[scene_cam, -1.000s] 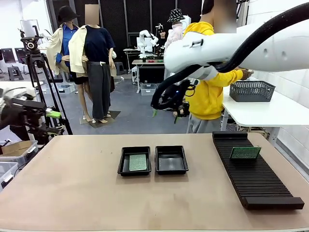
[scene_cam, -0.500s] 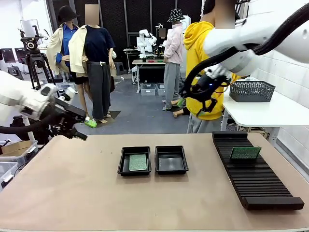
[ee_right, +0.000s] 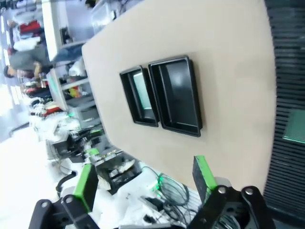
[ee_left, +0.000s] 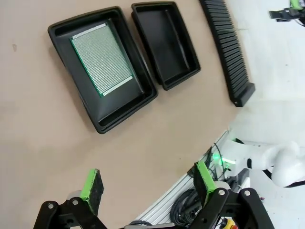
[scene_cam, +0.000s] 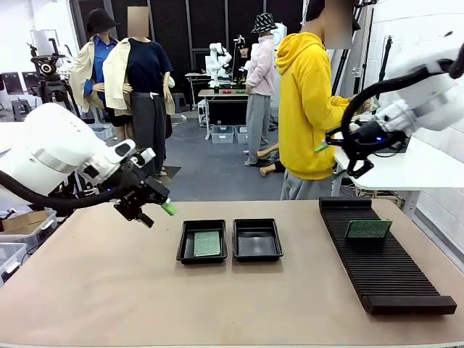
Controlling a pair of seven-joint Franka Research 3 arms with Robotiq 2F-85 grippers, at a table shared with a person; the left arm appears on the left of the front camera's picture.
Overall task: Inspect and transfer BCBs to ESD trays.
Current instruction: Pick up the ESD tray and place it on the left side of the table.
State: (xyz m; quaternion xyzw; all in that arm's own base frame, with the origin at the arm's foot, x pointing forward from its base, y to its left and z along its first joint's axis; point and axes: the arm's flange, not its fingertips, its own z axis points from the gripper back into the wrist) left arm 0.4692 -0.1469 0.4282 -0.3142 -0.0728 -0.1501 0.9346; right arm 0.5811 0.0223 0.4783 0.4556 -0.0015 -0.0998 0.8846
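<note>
Two black ESD trays sit side by side at the table's middle. The left tray holds a green BCB lying flat; the right tray has nothing in it. A second BCB stands on edge in the black slotted rack. My left gripper hangs open, empty, above the table just left of the trays. Open and empty too, my right gripper is high above the rack's far end. The right wrist view shows both trays.
A person in a yellow hoodie stands at the table's far side, behind the right arm. A white side table stands at the far right. The rack runs along the table's right side.
My left arm has swung in from the far left toward the trays. My right arm has moved from the middle to the right, over the rack's far end. Boards and trays stayed put.
</note>
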